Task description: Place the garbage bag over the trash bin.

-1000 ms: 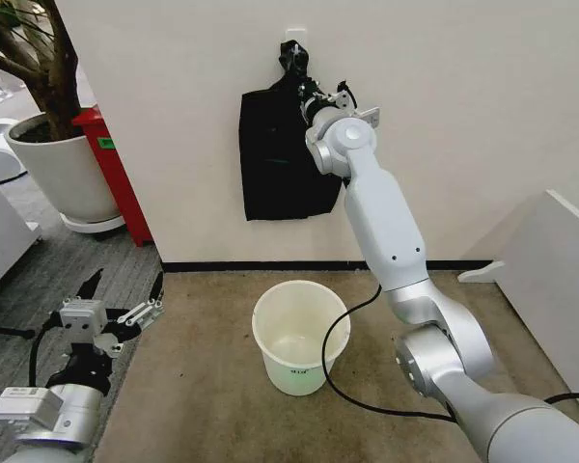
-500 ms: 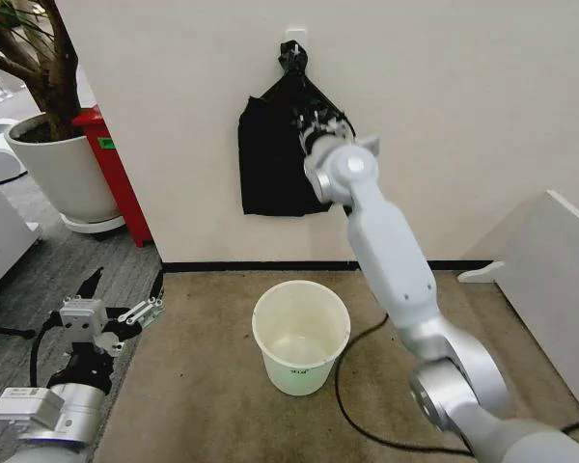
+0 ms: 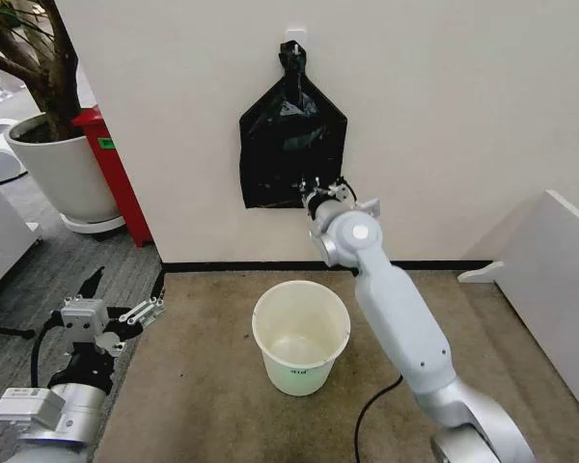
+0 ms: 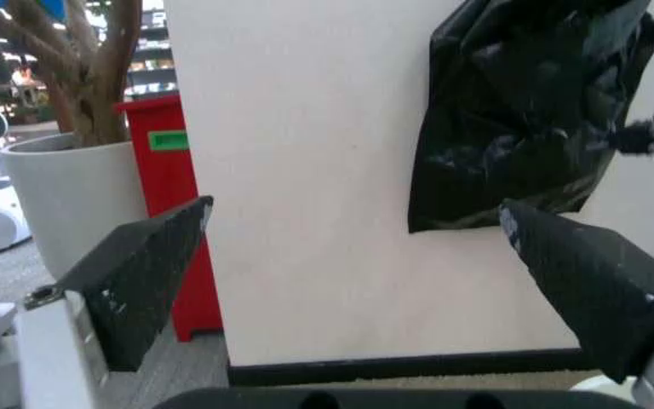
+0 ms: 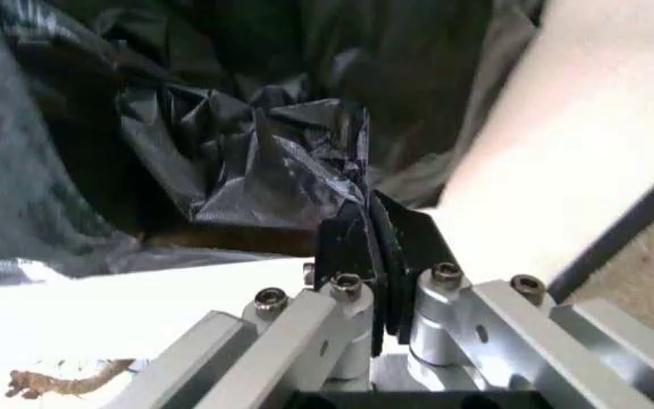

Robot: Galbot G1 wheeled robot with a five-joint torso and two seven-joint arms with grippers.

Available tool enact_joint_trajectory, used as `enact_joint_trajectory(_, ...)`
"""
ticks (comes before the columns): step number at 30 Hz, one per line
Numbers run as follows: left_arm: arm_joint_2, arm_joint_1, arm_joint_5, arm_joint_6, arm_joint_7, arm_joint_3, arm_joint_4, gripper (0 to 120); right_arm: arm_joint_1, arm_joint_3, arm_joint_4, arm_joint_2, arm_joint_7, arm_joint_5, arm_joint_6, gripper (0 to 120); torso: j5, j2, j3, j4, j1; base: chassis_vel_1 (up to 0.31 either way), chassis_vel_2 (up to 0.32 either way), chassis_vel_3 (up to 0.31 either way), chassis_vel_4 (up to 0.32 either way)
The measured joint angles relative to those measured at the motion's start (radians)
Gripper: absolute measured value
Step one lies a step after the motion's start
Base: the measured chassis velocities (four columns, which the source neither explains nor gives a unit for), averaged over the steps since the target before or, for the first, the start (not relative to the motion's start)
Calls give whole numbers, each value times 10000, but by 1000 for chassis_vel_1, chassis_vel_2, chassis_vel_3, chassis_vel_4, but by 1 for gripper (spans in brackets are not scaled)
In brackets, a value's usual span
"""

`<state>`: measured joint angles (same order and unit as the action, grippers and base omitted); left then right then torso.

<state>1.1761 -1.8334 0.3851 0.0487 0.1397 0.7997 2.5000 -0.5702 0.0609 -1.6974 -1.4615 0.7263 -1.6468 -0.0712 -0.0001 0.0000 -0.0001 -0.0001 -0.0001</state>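
Observation:
A flat black house-shaped bundle (image 3: 289,145) hangs by its knotted top from a wall hook. At its lower right edge a crinkly fold of thin glossy black plastic, the garbage bag (image 5: 259,136), sticks out. My right gripper (image 3: 316,189) is up against the wall there, shut on that fold, which the right wrist view shows pinched between the fingertips of the gripper (image 5: 361,230). The cream-white trash bin (image 3: 270,359) stands upright and open on the carpet below, apart from the arm. My left gripper (image 3: 124,294) waits low at the left, open with nothing in it, facing the wall (image 4: 356,247).
A large white plant pot (image 3: 63,174) with a tree and a red box (image 3: 116,174) stand left of the wall panel. A white board (image 3: 550,280) leans at the right. A black cable (image 3: 367,424) hangs from my right arm, to the right of the bin.
My right arm has come down from near the bundle's knot to its lower edge. The bundle, partly hidden by the arm before, now hangs flat in full view. The left arm and bin are still.

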Motion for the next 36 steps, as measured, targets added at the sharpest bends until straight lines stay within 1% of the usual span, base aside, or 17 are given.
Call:
enact_joint_trajectory(11,58,7,0,-47,4,8,0,100,-1410,-109,-858,174,112,377,-44,0,2,0,0,0,0,0,0,0,0)
enact_joint_trajectory(15,88,-10,-16,-65,4,9,0,100,-2247,-129,-1327,293,214,560,-43,0,2,0,0,-1,0,0,0,0,0)
enact_joint_trajectory(18,91,-16,-18,-68,4,9,0,100,-2473,-136,-1470,322,227,635,-34,0,2,0,0,-2,0,0,0,0,0)
enact_joint_trajectory(20,90,-18,-23,-86,5,10,0,100,-2485,-141,-1595,340,263,664,-28,0,0,0,0,-1,0,0,0,0,0)
enact_joint_trajectory(24,79,-31,-28,-102,4,11,0,100,-1993,-134,-1734,372,323,669,-2,0,0,0,1,0,0,0,0,0,0)
enact_joint_trajectory(27,-13,-15,15,-106,39,25,0,100,-1258,-138,-1910,450,385,672,103,0,0,0,1,2,0,0,0,0,0)
enact_joint_trajectory(29,-201,55,118,-86,89,26,0,100,-903,-193,-2016,499,421,666,202,0,0,0,1,3,0,0,0,0,0)
enact_joint_trajectory(31,-306,102,170,-70,115,25,0,100,-825,-216,-2040,511,429,666,226,0,-1,0,1,3,0,0,0,0,0)
enact_joint_trajectory(33,-1075,584,704,74,385,-35,0,100,-554,-321,-2079,528,454,718,372,0,-2,0,1,5,0,0,0,0,0)
enact_joint_trajectory(34,-1343,766,929,142,517,-74,0,100,-518,-343,-2066,516,454,750,390,0,-1,0,1,3,0,0,0,0,0)
enact_joint_trajectory(35,-1343,766,929,142,517,-74,0,100,-518,-343,-2066,516,454,750,390,0,-1,0,1,3,0,0,0,0,0)
enact_joint_trajectory(36,-2094,1365,1621,374,877,-169,-34,100,-471,-387,-1974,472,448,849,415,0,-1,0,1,1,0,0,0,0,0)
